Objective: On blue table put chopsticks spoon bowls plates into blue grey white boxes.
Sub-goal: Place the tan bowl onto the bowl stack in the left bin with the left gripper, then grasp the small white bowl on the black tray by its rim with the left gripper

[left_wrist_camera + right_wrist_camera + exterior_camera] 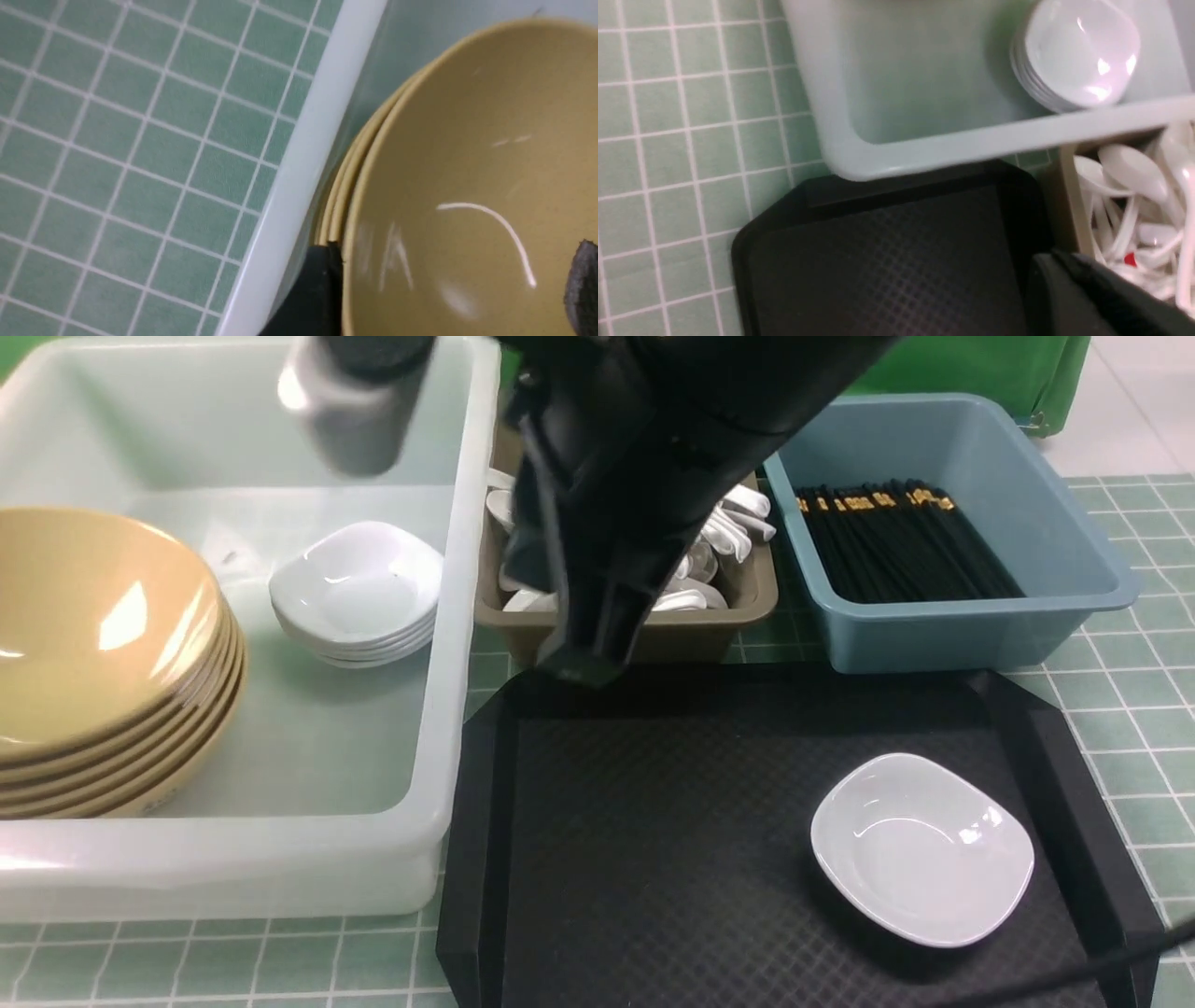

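Note:
Yellow bowls sit stacked in the big white box, beside a stack of white plates. My left gripper is open over the top bowl: one finger is outside the rim and the other is inside. One plate lies on the black tray. My right gripper is shut with nothing in it, over the tray's far edge in front of the grey box of spoons. Chopsticks lie in the blue box.
The three boxes stand side by side along the back of the teal tiled table, with the tray just in front of the grey and blue ones. My right arm's dark body hides much of the grey box. A black cable crosses the tray's near right corner.

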Action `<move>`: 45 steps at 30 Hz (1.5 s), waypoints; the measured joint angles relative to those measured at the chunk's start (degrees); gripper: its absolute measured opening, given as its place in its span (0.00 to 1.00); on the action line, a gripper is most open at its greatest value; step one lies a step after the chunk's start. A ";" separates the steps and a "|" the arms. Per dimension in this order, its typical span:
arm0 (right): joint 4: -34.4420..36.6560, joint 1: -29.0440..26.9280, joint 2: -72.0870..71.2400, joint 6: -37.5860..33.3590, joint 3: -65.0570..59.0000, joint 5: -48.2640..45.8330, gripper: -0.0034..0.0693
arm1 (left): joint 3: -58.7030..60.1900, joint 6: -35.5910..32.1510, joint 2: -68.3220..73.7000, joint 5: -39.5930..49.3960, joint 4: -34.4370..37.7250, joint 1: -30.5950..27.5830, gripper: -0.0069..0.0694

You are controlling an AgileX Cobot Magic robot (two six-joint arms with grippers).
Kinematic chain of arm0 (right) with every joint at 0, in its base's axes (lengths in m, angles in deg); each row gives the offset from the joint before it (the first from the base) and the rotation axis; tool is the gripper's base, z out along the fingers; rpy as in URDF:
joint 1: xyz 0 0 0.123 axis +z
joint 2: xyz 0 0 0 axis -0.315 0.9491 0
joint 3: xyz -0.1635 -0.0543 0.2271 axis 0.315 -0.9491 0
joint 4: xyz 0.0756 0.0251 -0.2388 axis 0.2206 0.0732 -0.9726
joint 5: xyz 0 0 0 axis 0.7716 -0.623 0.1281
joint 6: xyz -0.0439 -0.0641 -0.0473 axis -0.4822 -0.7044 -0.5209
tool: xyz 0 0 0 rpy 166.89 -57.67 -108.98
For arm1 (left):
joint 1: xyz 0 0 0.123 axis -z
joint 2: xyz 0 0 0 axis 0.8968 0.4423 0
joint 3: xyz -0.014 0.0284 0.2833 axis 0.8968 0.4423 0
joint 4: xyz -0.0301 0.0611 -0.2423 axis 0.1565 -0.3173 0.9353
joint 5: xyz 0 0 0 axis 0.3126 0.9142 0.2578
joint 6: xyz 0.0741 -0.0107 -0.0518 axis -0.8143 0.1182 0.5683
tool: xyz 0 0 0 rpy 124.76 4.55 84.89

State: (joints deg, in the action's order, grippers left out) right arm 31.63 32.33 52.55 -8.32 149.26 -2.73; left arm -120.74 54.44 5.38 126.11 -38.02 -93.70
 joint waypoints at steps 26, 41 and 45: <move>-0.40 -29.10 -39.01 13.31 -52.29 0.39 0.11 | -6.75 7.11 27.18 -11.62 2.39 77.17 0.81; -0.61 -31.70 -47.48 13.31 -57.61 2.32 0.11 | -6.75 7.29 39.89 -23.19 9.56 78.61 0.52; 0.12 -31.70 -47.48 13.36 -57.61 4.02 0.11 | -6.75 7.38 39.93 -23.91 9.92 78.50 0.25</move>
State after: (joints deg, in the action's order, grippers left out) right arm 31.76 0.63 5.08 5.04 91.65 1.30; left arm -127.50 61.82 45.31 102.20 -28.11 -15.20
